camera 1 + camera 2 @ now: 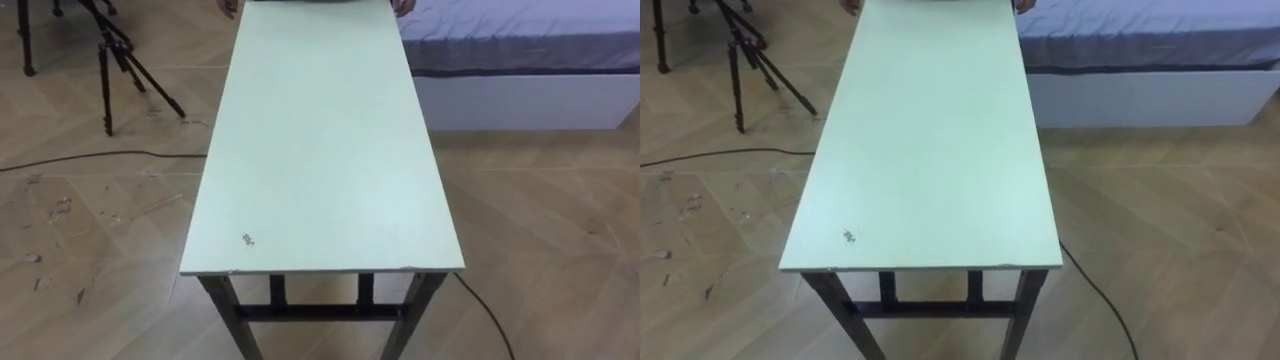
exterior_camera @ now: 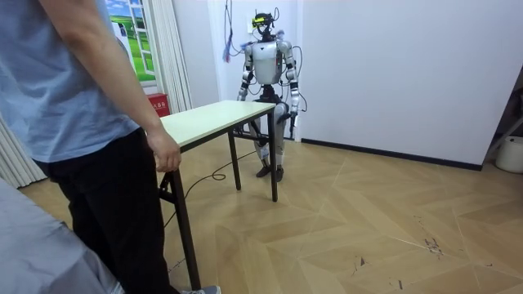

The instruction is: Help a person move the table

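Left hand [image 2: 292, 120] hangs by hip, right hand [image 2: 244, 96] low near end of bench [image 1: 320, 150]; fingers too small to read, so we cannot tell spread or curled, nor whether either touches bench. Bench stands lengthwise straight before us, short edge nearest, legs down. At far end person's hand [image 2: 163, 151] rests on edge. Beyond, bed [image 1: 520, 45] sits just beside bench's right far corner; tripod [image 1: 125, 60] stands off left. Risks we judge: person lifts before we grip, bench tips toward us; swing right bumps bed; swing left clips tripod legs.
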Controlling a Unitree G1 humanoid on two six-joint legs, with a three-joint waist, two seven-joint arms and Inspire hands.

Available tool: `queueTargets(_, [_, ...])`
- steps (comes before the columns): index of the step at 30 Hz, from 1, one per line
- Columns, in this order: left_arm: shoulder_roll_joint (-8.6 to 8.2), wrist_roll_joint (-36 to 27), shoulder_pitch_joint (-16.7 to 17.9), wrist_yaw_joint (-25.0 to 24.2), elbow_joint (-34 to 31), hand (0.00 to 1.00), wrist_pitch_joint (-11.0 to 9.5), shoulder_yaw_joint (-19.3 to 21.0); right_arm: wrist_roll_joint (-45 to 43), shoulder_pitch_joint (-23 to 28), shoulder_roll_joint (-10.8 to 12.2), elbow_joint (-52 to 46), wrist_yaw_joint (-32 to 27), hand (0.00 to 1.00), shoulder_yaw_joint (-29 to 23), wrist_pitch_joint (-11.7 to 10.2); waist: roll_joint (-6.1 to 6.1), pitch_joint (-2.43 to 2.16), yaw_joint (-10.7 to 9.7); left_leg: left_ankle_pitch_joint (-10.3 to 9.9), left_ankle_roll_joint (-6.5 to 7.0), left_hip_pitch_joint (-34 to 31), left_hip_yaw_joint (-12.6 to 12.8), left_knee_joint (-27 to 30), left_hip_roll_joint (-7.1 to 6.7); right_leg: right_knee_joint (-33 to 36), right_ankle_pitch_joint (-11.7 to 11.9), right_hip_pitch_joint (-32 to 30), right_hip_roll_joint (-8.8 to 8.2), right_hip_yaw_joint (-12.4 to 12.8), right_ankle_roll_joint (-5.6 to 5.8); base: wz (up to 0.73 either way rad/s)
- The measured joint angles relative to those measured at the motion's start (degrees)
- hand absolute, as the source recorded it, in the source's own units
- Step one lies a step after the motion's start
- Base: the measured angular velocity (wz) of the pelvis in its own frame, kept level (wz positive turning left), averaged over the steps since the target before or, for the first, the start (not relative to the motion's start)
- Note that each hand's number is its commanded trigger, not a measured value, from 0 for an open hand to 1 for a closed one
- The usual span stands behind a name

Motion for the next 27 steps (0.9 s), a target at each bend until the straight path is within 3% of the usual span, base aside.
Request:
queueTargets(4, [0.03, -4.95, -0.29, -4.39, -1.33, 0.00, 1.19, -0.59, 0.25, 0.19, 0.01, -6.40, 3.10, 0.00, -0.01, 0.81, 0.08, -0.10, -0.09, -0.06, 0.12, -0.68, 0.11, 0.72, 0.13, 0.76, 0.00, -0.83, -0.08, 0.11, 0.00, 0.00])
queueTargets(10, [0.82, -16.74, 3.10, -9.19, -13.01, 0.00, 2.63, -5.96, 6.20, 4.62, 0.59, -20.38, 6.53, 0.00, 0.74, 2.24, 0.15, -0.11, -0.11, -0.27, 0.38, -1.42, 0.39, 1.17, 0.22, 1.56, -0.03, -1.47, -0.23, 0.32, 0.03, -0.01])
queueTargets(15, [1.30, -24.61, 5.50, -12.32, -25.72, 0.00, 4.55, -13.83, 9.36, 7.79, 0.87, -29.49, 7.50, 0.00, 4.03, 4.12, 0.78, -0.03, -0.78, -0.30, 0.64, -2.63, 0.87, 2.00, 0.19, 3.70, -0.27, -3.35, -0.78, 0.40, 0.33, -0.01])
queueTargets(21, [1.93, -34.29, 5.82, -12.70, -36.61, 0.00, 5.76, -19.47, 13.95, 9.26, 1.67, -37.44, 8.41, 0.00, 8.42, 5.02, 0.32, 0.19, -2.03, -0.17, 0.87, -2.70, 1.36, 2.33, 0.06, 5.38, -0.63, -4.43, -1.23, 0.61, 0.39, -0.03])
queueTargets(27, [3.29, -37.32, 5.44, -12.81, -41.87, 0.00, 5.99, -22.38, 18.13, 8.95, 1.47, -40.89, 8.09, 0.00, 9.85, 5.18, -0.11, 0.18, -2.94, -0.22, 0.98, -3.12, 1.34, 3.15, 0.09, 5.45, -0.83, -4.55, -1.26, 0.59, 0.29, 0.00])
